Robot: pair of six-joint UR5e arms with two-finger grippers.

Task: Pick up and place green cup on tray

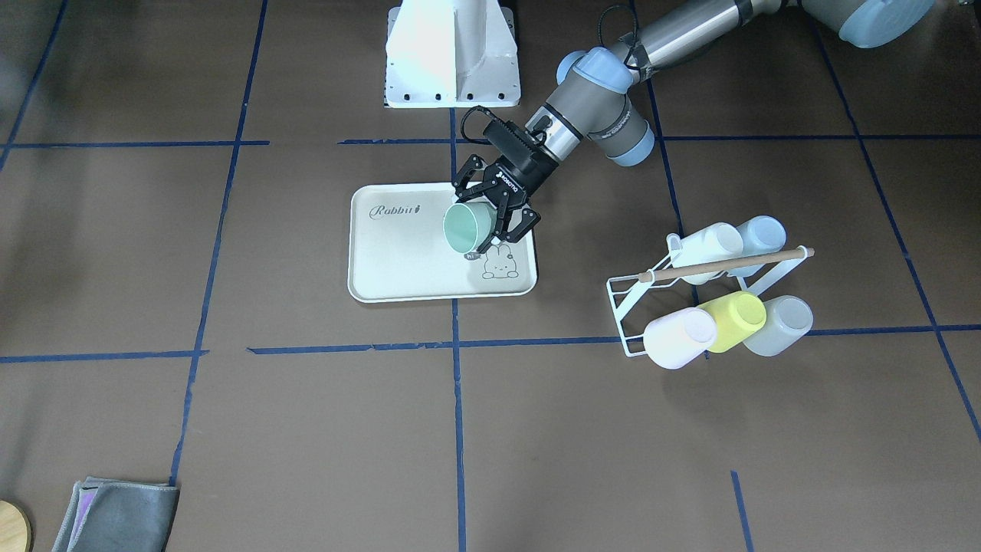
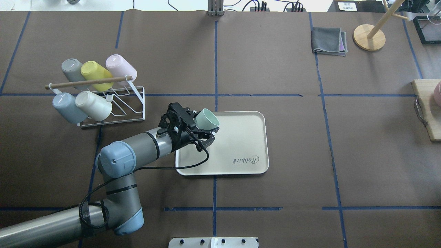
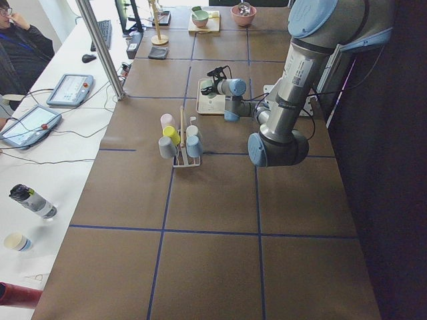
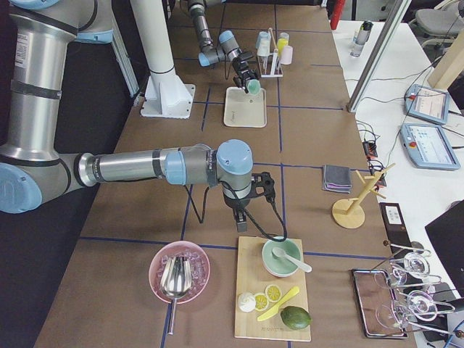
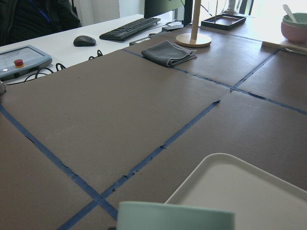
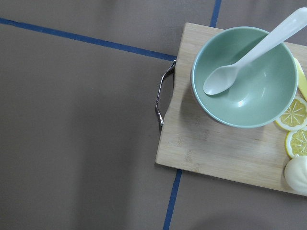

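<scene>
1. The left gripper [image 1: 483, 218] is clamped on the green cup [image 1: 464, 230], with one jaw on either side of the cup's wall.
2. The cup is tilted on its side over the tray [image 1: 406, 264], at the corner with the bunny drawing. Its mouth faces away from the gripper. I cannot tell whether it touches the tray floor.
3. The left arm [image 2: 137, 150] reaches the tray from the robot's left.
4. The rack [image 2: 136, 103] stands well apart from the tray on that same side. It holds five cups lying tilted on it, among them a yellow cup [image 2: 94, 70].
5. The right gripper [image 4: 243, 223] is far from the tray, over the handle end of a board [image 6: 211, 143]. It is open.
6. On the board sits a bowl [image 6: 249, 91] with a spoon [image 6: 225, 79] in it, and lemon slices [image 6: 293, 115] lie just beside the bowl.
7. A cloth [image 2: 329, 41] lies well beyond the tray, toward the robot's right.
</scene>
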